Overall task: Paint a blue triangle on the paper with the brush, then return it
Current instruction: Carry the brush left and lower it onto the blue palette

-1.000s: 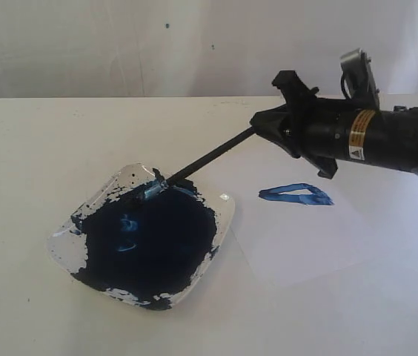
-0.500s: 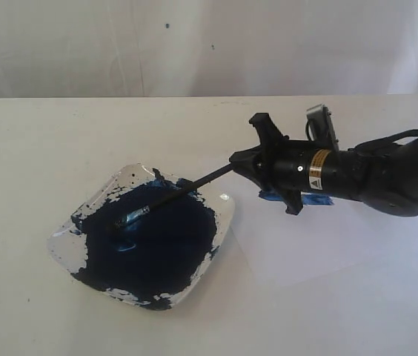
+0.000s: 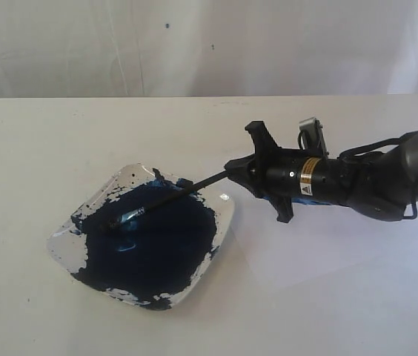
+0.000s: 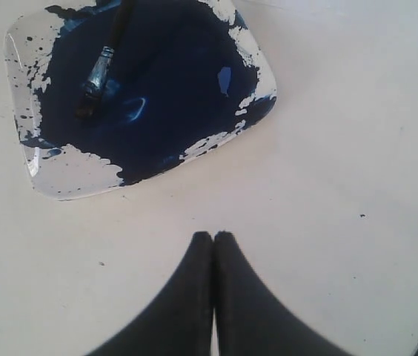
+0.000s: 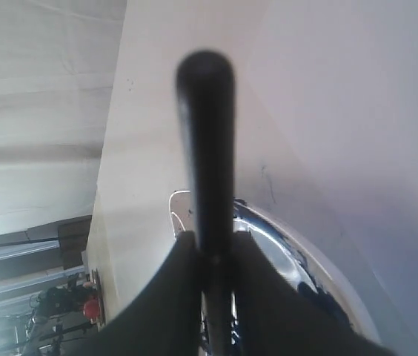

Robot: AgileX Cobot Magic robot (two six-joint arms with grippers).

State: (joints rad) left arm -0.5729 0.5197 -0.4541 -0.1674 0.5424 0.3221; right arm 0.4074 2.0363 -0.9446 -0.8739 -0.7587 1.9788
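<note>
My right arm lies across the blue triangle, so I cannot make out its outline. In my right wrist view the brush (image 5: 205,148) is a blur close to the lens, and my right gripper (image 5: 210,251) hides most of the paint dish (image 5: 264,226). The bristles (image 3: 111,223) merge into the dark paint. My left wrist view crops one side of the dish and the brush handle.

The brush (image 3: 172,196) tip rests in the dish (image 3: 226,215) (paper (image 3: 305,248) just right of it).
</note>
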